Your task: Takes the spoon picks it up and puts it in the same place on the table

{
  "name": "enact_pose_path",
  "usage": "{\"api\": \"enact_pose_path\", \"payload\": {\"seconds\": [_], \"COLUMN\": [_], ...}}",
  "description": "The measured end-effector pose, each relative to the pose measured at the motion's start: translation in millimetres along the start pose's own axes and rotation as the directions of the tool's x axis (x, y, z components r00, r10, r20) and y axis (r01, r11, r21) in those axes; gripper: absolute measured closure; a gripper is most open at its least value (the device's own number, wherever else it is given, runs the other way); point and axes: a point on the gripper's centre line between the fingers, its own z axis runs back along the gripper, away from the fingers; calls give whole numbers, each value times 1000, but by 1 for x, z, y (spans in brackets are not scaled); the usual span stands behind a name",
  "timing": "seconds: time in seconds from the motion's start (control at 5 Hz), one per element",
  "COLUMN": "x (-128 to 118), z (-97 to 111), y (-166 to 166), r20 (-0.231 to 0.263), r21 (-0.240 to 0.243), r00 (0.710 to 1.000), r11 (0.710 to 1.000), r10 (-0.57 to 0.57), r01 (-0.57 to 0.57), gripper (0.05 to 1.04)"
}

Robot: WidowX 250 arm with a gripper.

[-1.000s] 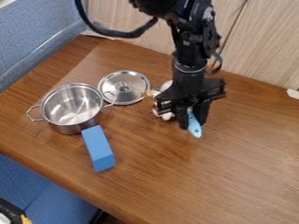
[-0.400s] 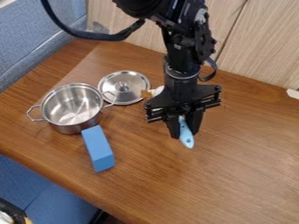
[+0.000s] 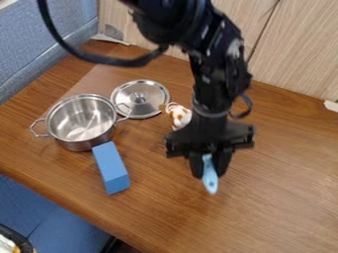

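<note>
Pick looks done: spoon (image 3: 210,182) is clamped in the gripper (image 3: 208,174). Set-down at its original spot on the table (image 3: 284,197) and release left to be done.

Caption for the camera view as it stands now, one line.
Gripper with a light-blue spoon between its fingers, right of a blue block and steel pot.
</note>
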Motion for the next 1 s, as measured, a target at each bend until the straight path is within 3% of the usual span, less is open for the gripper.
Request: {"api": "enact_pose_path", "payload": {"seconds": [0.4, 0.8, 1.0], "x": [-13, -14, -11], "z": [-18, -24, -22], "y": [10, 13, 14], "r20": [-3, -14, -5], "r21": [43, 63, 81], "r00": [993, 993, 993], "r11": [992, 991, 990], "r10": [-121, -115, -115], "r01": [121, 116, 115], "gripper": [705, 118, 79]}}
